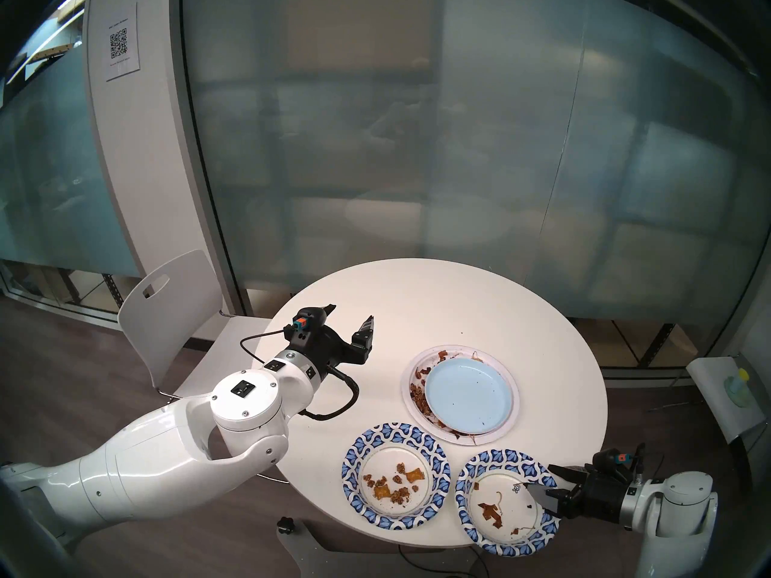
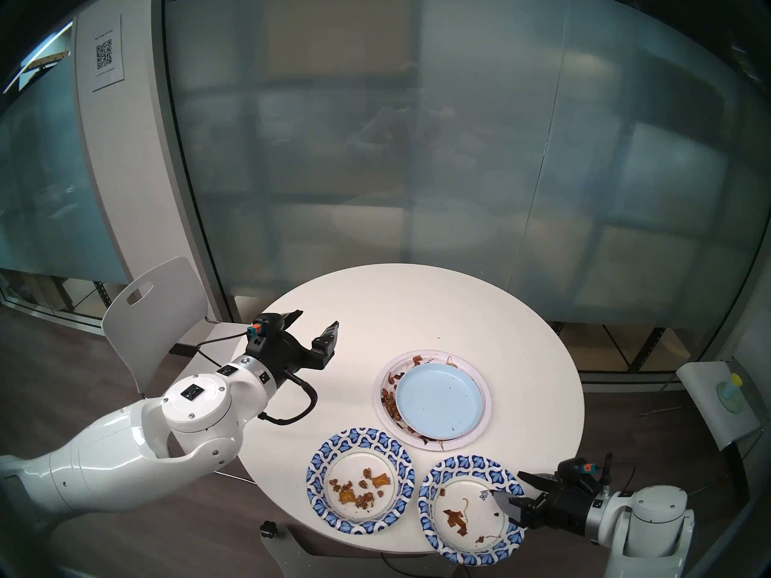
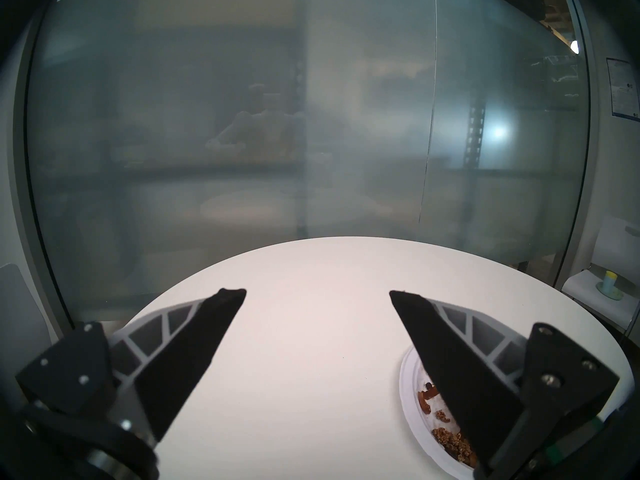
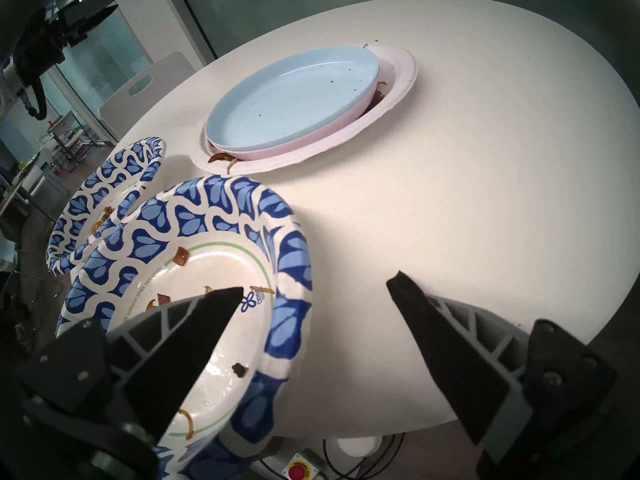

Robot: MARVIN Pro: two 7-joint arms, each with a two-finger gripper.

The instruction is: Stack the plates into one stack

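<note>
While right gripper (image 1: pixel 542 479) gapes astride patterned plate (image 1: pixel 507 502) rim, left gripper (image 1: pixel 350 320) open, clear.

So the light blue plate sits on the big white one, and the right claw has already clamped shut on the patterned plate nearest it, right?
Not quite. The right gripper is open, its jaws spread either side of the near patterned plate's rim, as the right wrist view shows. The light blue plate does sit on the large white plate.

The light blue plate (image 1: pixel 468 396) hides nearly all of what seems a pink plate (image 4: pixel 294 146).
</note>
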